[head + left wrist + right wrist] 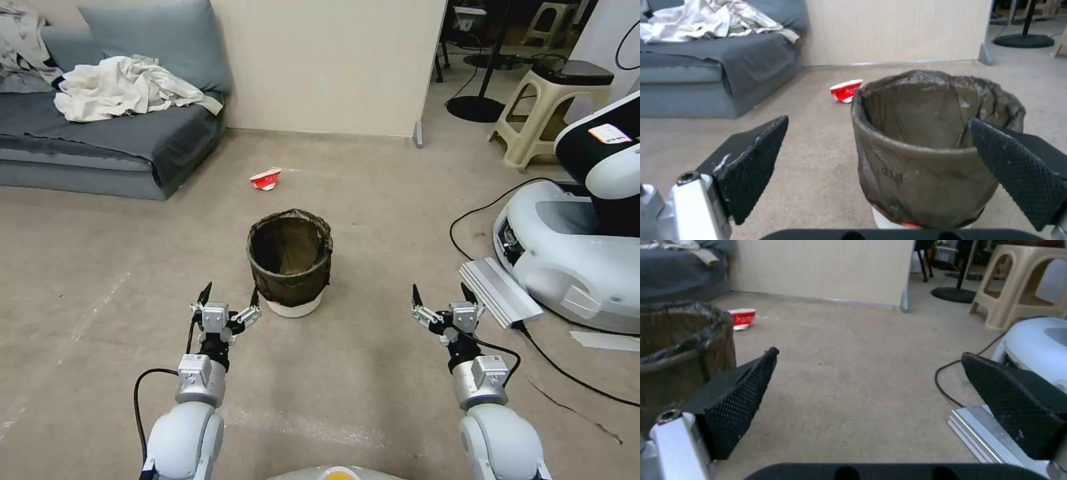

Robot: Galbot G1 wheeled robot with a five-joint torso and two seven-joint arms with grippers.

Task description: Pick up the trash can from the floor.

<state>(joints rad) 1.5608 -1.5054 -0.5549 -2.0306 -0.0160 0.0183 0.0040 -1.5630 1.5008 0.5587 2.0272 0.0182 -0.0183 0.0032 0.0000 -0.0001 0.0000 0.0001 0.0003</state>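
Observation:
The trash can [290, 263] is a small white bin with a dark bag folded over its rim, upright on the floor [373, 200] straight ahead. In the left wrist view the trash can [929, 146] looms close, its near rim between the fingers. My left gripper [230, 293] is open, just left of and nearer than the bin, not touching it. My right gripper [441, 293] is open too, well right of the bin over bare floor. The right wrist view catches the trash can [680, 350] at its edge.
A crushed red-and-white cup [266, 179] lies beyond the bin. A grey sofa [100, 140] with crumpled cloth stands far left. Another robot's white base [567, 247], a ribbed metal block [499, 291] and black cables [480, 213] sit right; a beige stool [547, 113] behind.

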